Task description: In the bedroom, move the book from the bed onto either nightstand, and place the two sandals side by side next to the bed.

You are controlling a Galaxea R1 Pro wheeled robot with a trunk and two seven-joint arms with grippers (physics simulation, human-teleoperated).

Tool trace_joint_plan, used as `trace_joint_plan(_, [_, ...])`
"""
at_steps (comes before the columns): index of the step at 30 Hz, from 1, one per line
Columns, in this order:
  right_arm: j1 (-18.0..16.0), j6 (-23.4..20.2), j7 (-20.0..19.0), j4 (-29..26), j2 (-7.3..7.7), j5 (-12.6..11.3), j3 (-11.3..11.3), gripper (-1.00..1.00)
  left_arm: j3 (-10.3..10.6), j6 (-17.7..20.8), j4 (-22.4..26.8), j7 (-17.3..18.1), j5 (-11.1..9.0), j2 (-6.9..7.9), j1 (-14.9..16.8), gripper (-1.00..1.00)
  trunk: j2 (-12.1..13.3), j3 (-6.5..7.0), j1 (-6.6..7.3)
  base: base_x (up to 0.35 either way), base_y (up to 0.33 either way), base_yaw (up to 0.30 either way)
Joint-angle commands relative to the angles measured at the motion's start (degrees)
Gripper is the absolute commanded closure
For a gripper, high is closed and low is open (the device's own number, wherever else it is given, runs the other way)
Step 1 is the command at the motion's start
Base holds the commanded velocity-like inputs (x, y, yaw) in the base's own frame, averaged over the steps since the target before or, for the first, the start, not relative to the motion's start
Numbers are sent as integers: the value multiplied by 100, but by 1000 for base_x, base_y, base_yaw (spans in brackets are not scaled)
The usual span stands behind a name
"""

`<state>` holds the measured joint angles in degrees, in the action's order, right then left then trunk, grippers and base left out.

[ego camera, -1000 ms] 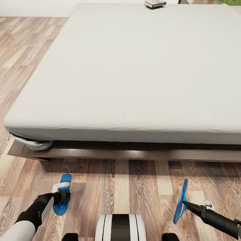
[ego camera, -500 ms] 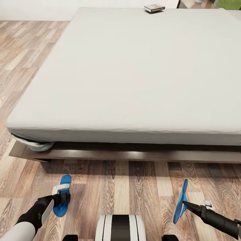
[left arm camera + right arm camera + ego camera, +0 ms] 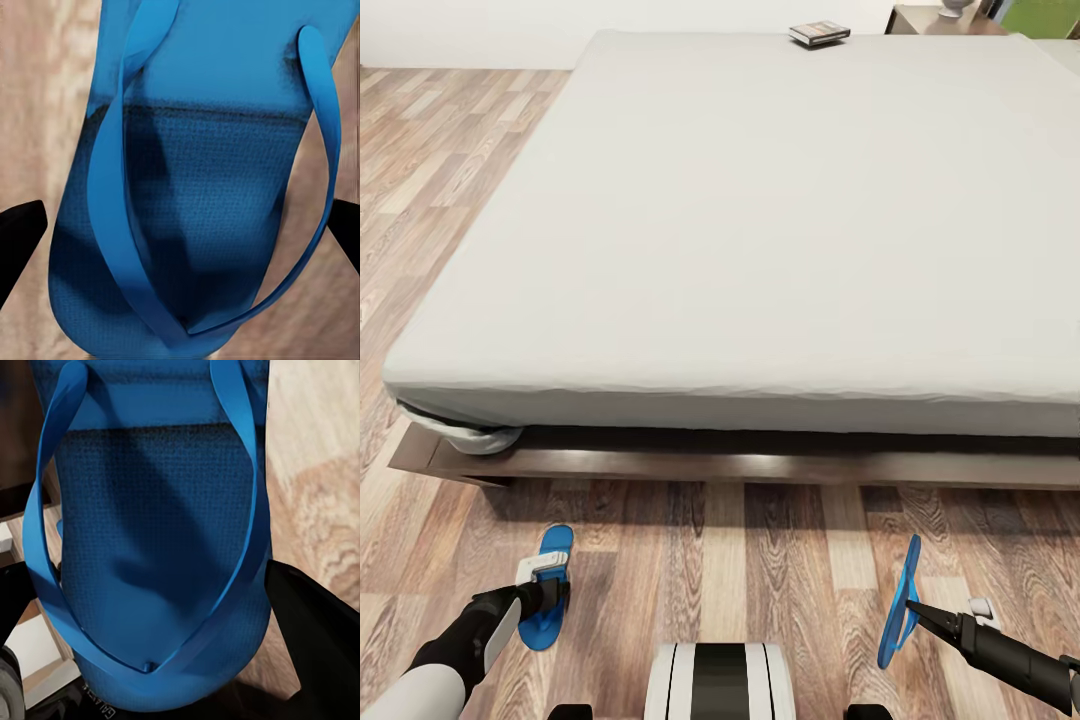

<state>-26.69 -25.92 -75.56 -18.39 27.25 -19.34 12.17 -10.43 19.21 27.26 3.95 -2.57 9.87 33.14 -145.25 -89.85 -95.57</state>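
The right sandal is held on edge, off the wood floor, by the right gripper, jaws closed on it; a slip or a twisted landing is the risk. The left sandal is flat, sole down, at the left gripper, whose jaws straddle it apart, contact unclear. The book remains far off on the bed.

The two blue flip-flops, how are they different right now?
The left sandal is flat, sole down, while the right sandal stands tipped up on its edge. The left hand is over the left sandal with fingers either side; the right hand pinches the right sandal. They sit far apart, not side by side. Both are bright blue with thin thong straps, in front of the bed.
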Motion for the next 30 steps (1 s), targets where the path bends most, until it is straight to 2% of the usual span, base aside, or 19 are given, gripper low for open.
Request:
trace_joint_plan(1, [-2, -63, -20, 2, 0, -13, 5, 100, -29, 39, 13, 27, -24, -3, 0, 100, -1, -3, 1, 0, 0, 0])
trace_joint_plan(12, [-2, -63, -20, 2, 0, -12, 5, 100, -28, 39, 12, 27, -24, -3, 0, 100, -1, -3, 1, 0, 0, 0])
trace_joint_plan(15, [-2, -63, -20, 2, 0, -13, 5, 100, -29, 39, 12, 27, -24, -3, 0, 100, 3, 64, 8, 0, 0, 0])
trace_joint_plan(30, [-2, -61, -20, -7, 0, -14, 5, 100, -28, 39, 16, 27, -24, -3, 0, 100, 3, 64, 8, 0, 0, 0])
